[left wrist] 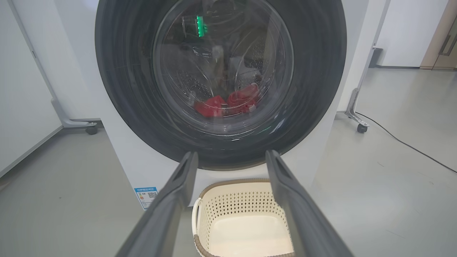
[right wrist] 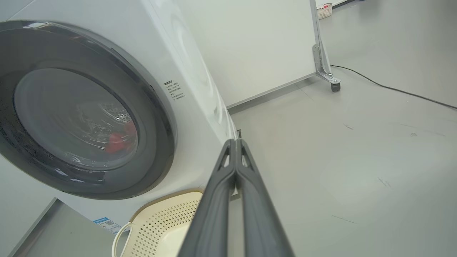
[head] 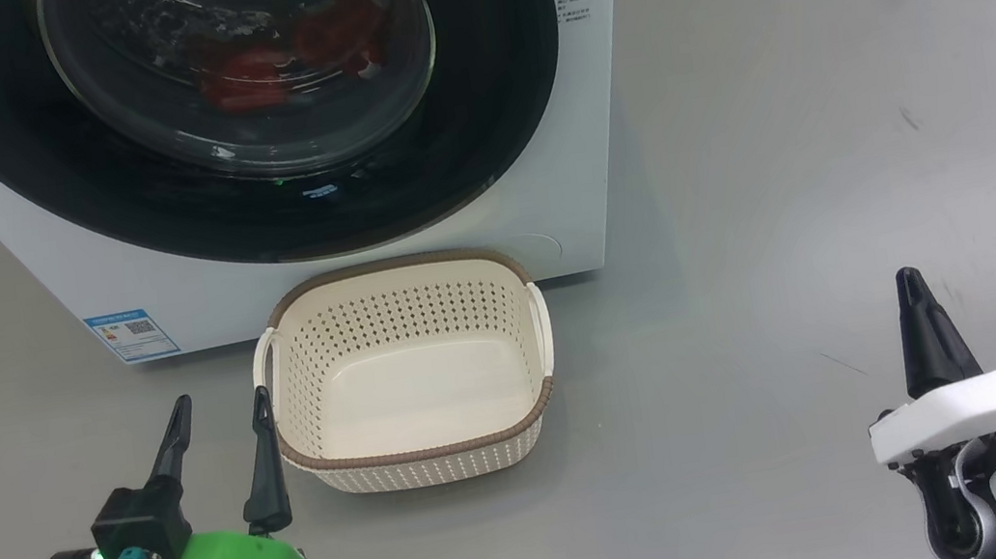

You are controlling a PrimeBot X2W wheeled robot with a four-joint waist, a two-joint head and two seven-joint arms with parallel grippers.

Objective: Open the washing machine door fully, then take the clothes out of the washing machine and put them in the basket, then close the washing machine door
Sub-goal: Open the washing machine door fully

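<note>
Door (head: 157, 210): sitting shut on washer (head: 200, 307) front, far centre. Clothes (head: 254, 70): red, lying inside washer, showing thru door glass. Basket (head: 425, 451): standing on floor (head: 752, 283) just near side of washer, below door. L gripper (head: 221, 401): hovering near left, just beside basket, fingers standing wide apart, holding nothing. R gripper (head: 909, 275): hovering near right, well apart from basket, fingers pressing together, holding nothing.

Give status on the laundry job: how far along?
Nothing done: washing machine door shut, red clothes inside behind its glass, basket empty. In hand: nothing; left gripper open, right gripper with fingers shut, both away from the door. Left: open door, transfer clothes, close door.
</note>
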